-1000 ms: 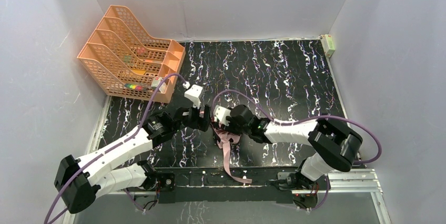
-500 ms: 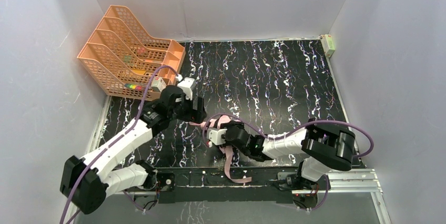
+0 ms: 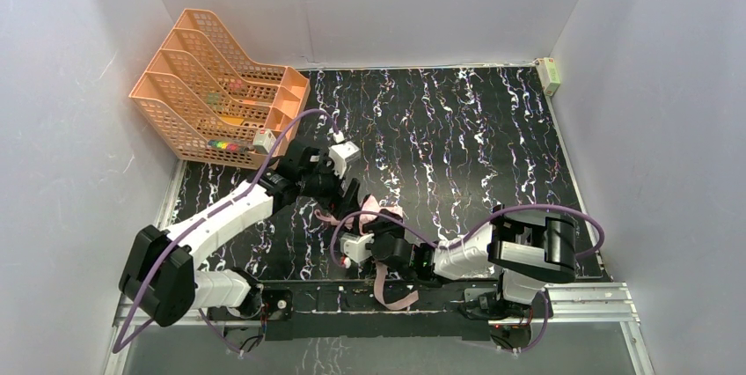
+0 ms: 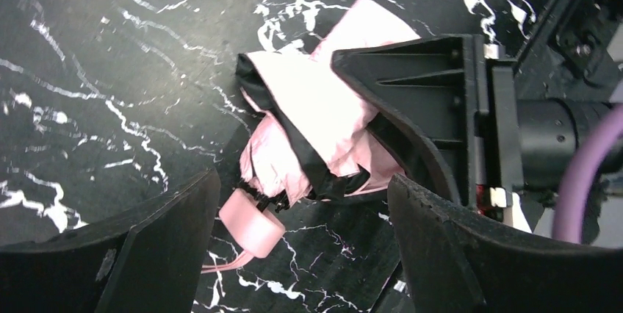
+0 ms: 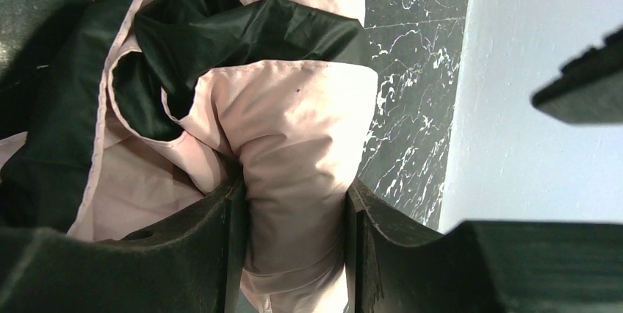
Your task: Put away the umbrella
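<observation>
The umbrella (image 3: 371,209) lies crumpled on the desk (image 3: 475,137) by the near edge, the right fingers (image 5: 209,254) pinching a pink fold, likely to bunch the fabric, while the left fingers (image 4: 158,254) hang spread wide over its handle (image 4: 251,221), holding nothing

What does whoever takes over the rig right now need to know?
Left end effector: open, hovering over the umbrella, holding nothing.
Right end effector: shut on a fold of the pink fabric.
Umbrella: on the table near the front edge, collapsed, fabric loose and bunched; its pink strap trails toward the near edge.
Done: canopy collapsed.
Left: gather the fabric, probably wrap the strap, then stow it.
</observation>
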`<state>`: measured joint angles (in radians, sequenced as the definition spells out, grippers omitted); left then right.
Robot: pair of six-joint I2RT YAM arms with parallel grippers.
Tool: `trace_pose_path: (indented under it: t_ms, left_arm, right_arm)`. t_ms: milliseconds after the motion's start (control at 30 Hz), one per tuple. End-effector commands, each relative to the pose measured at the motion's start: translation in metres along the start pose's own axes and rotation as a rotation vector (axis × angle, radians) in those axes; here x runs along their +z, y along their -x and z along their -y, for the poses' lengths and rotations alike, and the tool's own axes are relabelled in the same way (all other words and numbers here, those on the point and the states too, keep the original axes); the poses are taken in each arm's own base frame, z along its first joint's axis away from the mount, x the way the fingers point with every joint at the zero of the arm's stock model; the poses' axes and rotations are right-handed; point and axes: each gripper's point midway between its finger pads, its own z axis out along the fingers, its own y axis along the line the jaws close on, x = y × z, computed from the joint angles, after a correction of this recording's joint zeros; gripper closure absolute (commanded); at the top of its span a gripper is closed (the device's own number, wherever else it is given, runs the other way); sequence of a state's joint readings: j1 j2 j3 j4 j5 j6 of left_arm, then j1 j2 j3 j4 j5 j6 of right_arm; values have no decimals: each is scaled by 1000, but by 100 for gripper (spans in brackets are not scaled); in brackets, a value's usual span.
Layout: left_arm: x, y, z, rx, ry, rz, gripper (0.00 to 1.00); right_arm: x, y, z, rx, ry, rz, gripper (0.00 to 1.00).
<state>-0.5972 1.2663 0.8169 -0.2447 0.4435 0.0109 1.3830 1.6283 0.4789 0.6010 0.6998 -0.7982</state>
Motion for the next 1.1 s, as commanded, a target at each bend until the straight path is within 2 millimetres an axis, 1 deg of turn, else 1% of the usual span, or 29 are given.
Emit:
trace_pose_path:
  t_ms: [0, 133, 267, 333, 367, 467, 633, 700, 767, 867, 933, 1000, 1067]
  left_arm:
    - [-5, 14, 21, 197, -141, 93, 15]
    - [2, 9, 19, 222, -157, 73, 14]
    - [13, 4, 20, 240, -215, 23, 14]
    - [17, -1, 24, 230, -267, -25, 15]
    - [18, -8, 26, 218, -288, -62, 16]
    - [24, -19, 24, 209, -310, -109, 19]
    - [30, -19, 31, 188, -367, -99, 18]
    - [37, -23, 28, 170, -371, -122, 19]
    - [43, -30, 25, 151, -371, -149, 19]
    - [48, -39, 30, 144, -404, -172, 20]
    - [55, -51, 31, 161, -398, -207, 20]
    - [64, -62, 21, 187, -346, -248, 27]
    - [69, -71, 22, 199, -348, -289, 28]
  right_arm:
    - [-6, -16, -45, -113, 158, -14, 100]
    - [-9, -15, -47, -123, 166, -5, 100]
    - [-12, -16, -51, -130, 179, -5, 100]
    - [-13, -21, -53, -145, 178, -25, 100]
    - [-14, -24, -55, -155, 184, -35, 100]
    - [-19, -31, -58, -155, 203, -50, 100]
    - [-26, -43, -62, -150, 213, -73, 100]
    - [-26, -44, -63, -147, 216, -76, 100]
    - [-27, -43, -62, -144, 216, -74, 100]
    - [-27, -42, -61, -141, 215, -73, 100]
    - [-27, -43, -61, -141, 214, -73, 100]
    - [-28, -41, -57, -123, 195, -64, 100]
    - [-27, -42, -58, -116, 193, -63, 100]
